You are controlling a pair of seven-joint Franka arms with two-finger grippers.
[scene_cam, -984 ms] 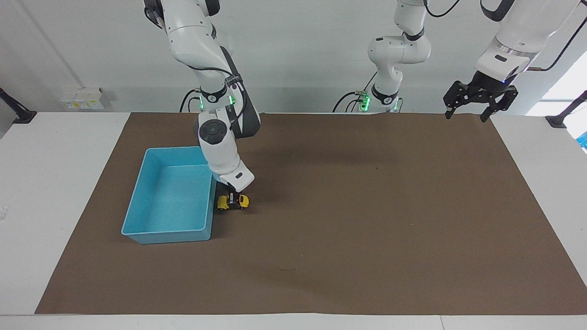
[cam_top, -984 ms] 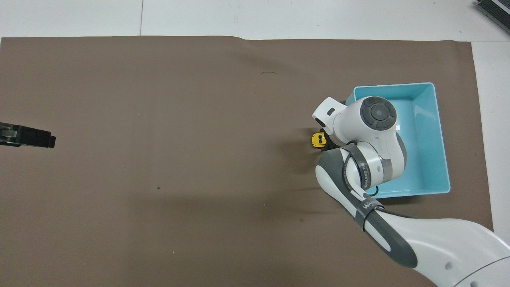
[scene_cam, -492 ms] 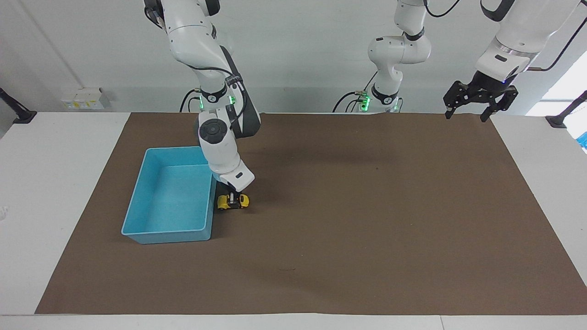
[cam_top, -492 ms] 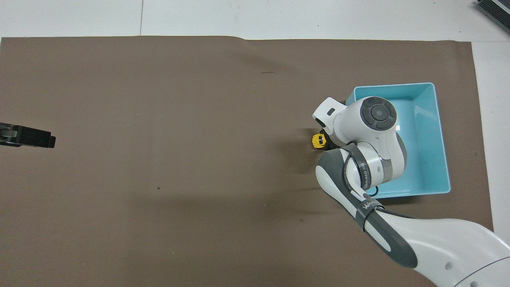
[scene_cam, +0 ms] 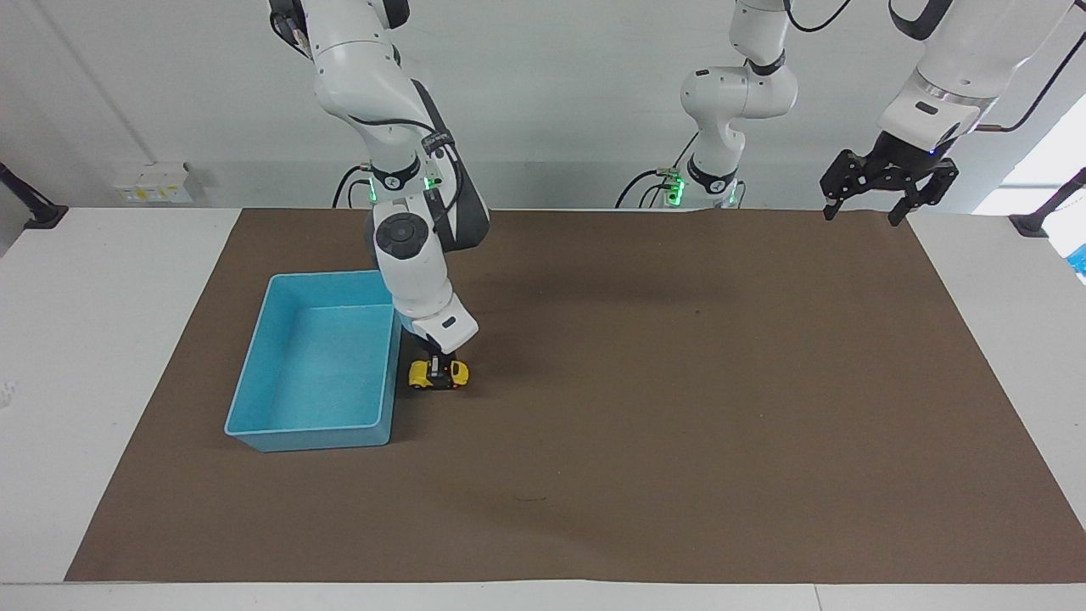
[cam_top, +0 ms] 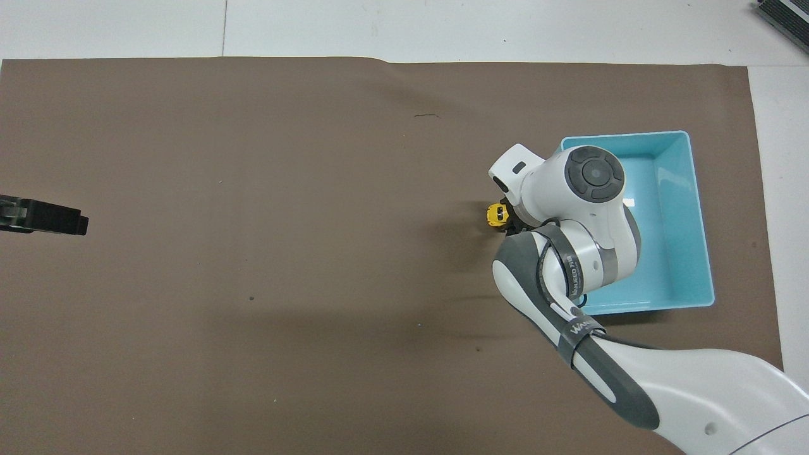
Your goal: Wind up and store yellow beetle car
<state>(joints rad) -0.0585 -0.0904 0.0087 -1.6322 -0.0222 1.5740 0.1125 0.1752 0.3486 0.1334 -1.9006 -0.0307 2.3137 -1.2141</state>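
Observation:
The yellow beetle car (scene_cam: 439,374) is held just above the brown mat beside the blue bin (scene_cam: 280,424), on the side toward the left arm's end. My right gripper (scene_cam: 436,367) reaches straight down onto the car and is shut on it across its body. From overhead only the car's tip (cam_top: 495,215) shows past the right arm's wrist, which covers the rest. My left gripper (scene_cam: 864,210) hangs open in the air over the mat's corner at the left arm's end, where that arm waits; its tip (cam_top: 44,217) shows at the overhead view's edge.
The blue bin (cam_top: 689,189) is an open rectangular tub with nothing in it, at the right arm's end of the brown mat (scene_cam: 679,407). White table (scene_cam: 102,339) surrounds the mat. The right arm's elbow hangs over part of the bin.
My right gripper closed on the car, then lifted it a little off the mat and away from the bin, toward the left arm's end. The left arm has not moved.

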